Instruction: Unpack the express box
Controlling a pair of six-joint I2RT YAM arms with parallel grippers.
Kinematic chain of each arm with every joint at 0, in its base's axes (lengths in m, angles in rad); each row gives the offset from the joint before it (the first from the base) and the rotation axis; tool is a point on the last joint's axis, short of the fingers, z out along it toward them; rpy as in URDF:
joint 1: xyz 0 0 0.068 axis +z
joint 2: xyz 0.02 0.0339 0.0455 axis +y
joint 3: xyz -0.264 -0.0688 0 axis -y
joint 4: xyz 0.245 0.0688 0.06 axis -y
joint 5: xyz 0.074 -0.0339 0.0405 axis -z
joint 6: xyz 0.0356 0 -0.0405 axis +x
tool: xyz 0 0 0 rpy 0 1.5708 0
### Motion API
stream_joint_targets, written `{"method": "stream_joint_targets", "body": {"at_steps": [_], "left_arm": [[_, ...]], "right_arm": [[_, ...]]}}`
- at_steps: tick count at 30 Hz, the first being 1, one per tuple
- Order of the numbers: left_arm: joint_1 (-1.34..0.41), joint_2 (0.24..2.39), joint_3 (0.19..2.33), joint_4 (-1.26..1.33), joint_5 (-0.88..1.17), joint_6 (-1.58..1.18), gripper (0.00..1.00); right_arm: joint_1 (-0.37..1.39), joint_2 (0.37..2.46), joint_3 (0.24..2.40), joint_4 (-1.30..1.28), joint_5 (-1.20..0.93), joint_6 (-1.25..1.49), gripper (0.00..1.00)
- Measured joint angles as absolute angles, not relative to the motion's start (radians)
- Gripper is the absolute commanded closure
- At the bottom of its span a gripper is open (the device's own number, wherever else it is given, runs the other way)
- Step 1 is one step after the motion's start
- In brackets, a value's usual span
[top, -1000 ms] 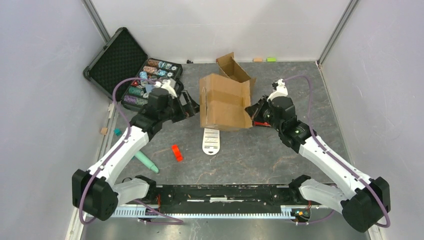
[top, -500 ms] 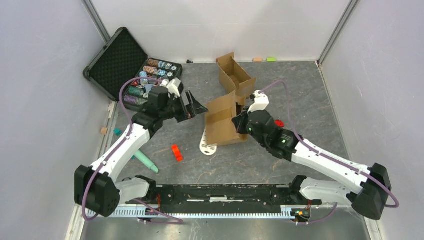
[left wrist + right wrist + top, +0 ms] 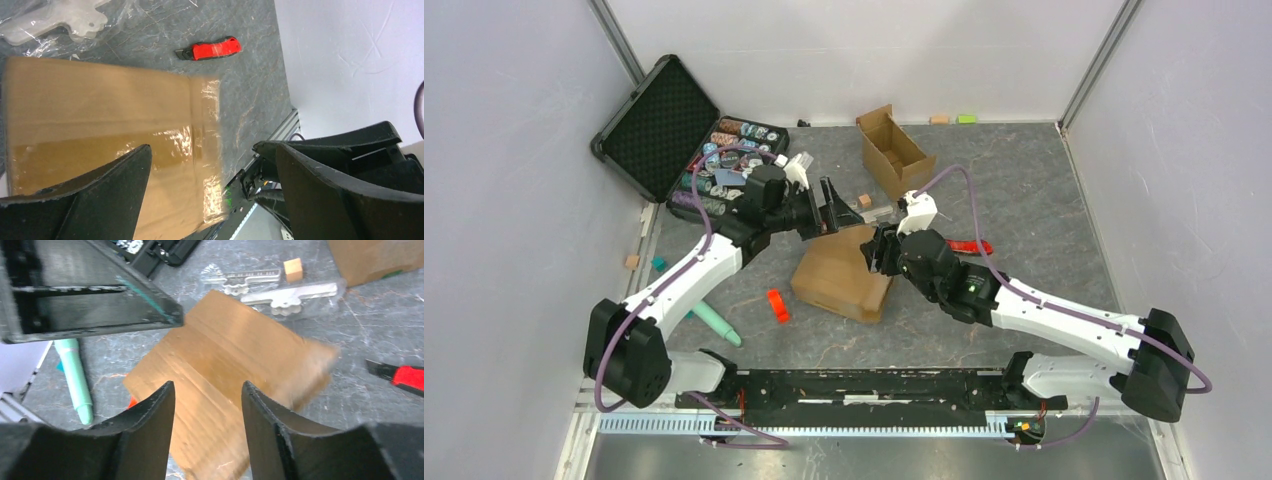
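Near the middle of the grey counter [image 3: 1044,180], the express box [image 3: 839,275] had just been let go and was still dropping onto the counter, turned at an angle to the counter edges. A band of glossy clear tape ran across its upper face in the left wrist view. The left end effector [image 3: 829,205] hung just beyond the far edge of the box with its two fingers spread wide and nothing between them. The right end effector [image 3: 876,250] was over the far right corner of the box. Its fingers [image 3: 150,430] stood parted and gripped nothing, and the cardboard showed blurred through the gap. Whether they touched the box, I could not tell. A red utility knife [image 3: 969,246] lay on the counter to the right of the box, apart from it and partly hidden behind the right arm. Just beyond the box lay a clear plastic bag [image 3: 280,290] with pale flat parts inside, and a small wooden cube [image 3: 293,269] sat beside it. Farther back stood a smaller open cardboard box [image 3: 894,150]. At the far left a black case [image 3: 664,130] lay open with rows of round chips. Left of the express box a small red block [image 3: 777,305] and a teal pen [image 3: 716,322] lay on the counter.
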State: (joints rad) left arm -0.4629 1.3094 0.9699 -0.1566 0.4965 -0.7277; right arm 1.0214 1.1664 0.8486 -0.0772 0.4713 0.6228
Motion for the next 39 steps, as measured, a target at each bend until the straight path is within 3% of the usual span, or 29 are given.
{"method": "stream_joint_targets", "body": {"at_steps": [5,8,15,22,30,32,35,39], "left_arm": [[-0.503,1.35,1.026,-0.221,0.44,-0.698,0.0],[-0.553,1.377,1.085,-0.303,0.372,-0.649,0.0],[-0.808,1.385,1.15,-0.479,0.09,-0.541,0.0],[-1.188,1.428,1.153,-0.656,-0.276,-0.499,0.0],[-1.319,1.65,1.235,-0.815,-0.545,-0.49,0.02],[-1.321,1.679,1.252,-0.839,-0.603,-0.487,0.19],[-1.317,1.705,1.268,-0.841,-0.653,-0.476,0.61],[-1.291,1.694,1.268,-0.818,-0.643,-0.451,0.79]], "right_arm": [[1.021,1.157,0.808,-0.007,0.433,0.625,0.39],[1.021,1.107,0.77,-0.041,0.45,0.635,0.3],[0.839,0.767,0.598,-0.164,0.474,0.682,0.14],[0.736,0.589,0.407,-0.22,0.39,0.735,0.12],[0.736,0.592,0.313,-0.187,0.304,0.785,0.13],[0.736,0.59,0.298,-0.159,0.289,0.793,0.18],[0.736,0.579,0.263,-0.101,0.258,0.807,0.31],[0.736,0.579,0.216,-0.003,0.199,0.838,0.45]]}}
